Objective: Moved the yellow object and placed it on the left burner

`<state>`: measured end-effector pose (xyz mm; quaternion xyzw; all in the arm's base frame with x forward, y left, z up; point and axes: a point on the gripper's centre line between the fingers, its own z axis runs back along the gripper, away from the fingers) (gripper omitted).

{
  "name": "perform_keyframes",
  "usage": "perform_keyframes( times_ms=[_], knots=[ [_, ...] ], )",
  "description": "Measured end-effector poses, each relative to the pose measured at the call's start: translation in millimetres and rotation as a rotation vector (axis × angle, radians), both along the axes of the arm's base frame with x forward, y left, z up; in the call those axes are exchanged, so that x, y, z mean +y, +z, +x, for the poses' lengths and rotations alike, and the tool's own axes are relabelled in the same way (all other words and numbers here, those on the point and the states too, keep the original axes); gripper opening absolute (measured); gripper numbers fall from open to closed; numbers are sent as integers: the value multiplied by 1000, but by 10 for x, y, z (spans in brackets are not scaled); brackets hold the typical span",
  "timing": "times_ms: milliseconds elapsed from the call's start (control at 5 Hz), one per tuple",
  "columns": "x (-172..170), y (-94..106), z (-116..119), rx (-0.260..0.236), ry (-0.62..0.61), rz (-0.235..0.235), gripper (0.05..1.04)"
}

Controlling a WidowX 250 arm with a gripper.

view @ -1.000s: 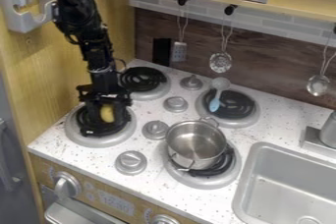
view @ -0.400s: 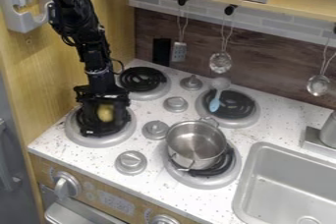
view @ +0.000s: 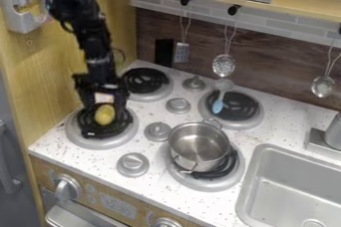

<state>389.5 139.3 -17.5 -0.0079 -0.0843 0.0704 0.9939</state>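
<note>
Over the front left burner point(view: 75, 134) in the camera view, the claw point(view: 104, 111) hangs down with its fingers spread, one on either side of the yellow object point(view: 104, 115). That piece lies on the burner's black coil. On the speckled worktop point(view: 157, 179), a metal pot point(view: 198, 145) sits on the front right burner point(view: 200, 184), near the sink point(view: 249, 183). Behind the pot, a blue-handled spoon point(view: 218, 105) lies at the back right burner point(view: 234, 124).
</note>
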Motion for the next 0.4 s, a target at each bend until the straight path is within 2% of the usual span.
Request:
perform_keyframes(
  times_ms=[200,400],
  knots=[
    [-235,103,31,-11,-101,21,998],
    [-394,107,42,7,-171,16,998]
  ],
)
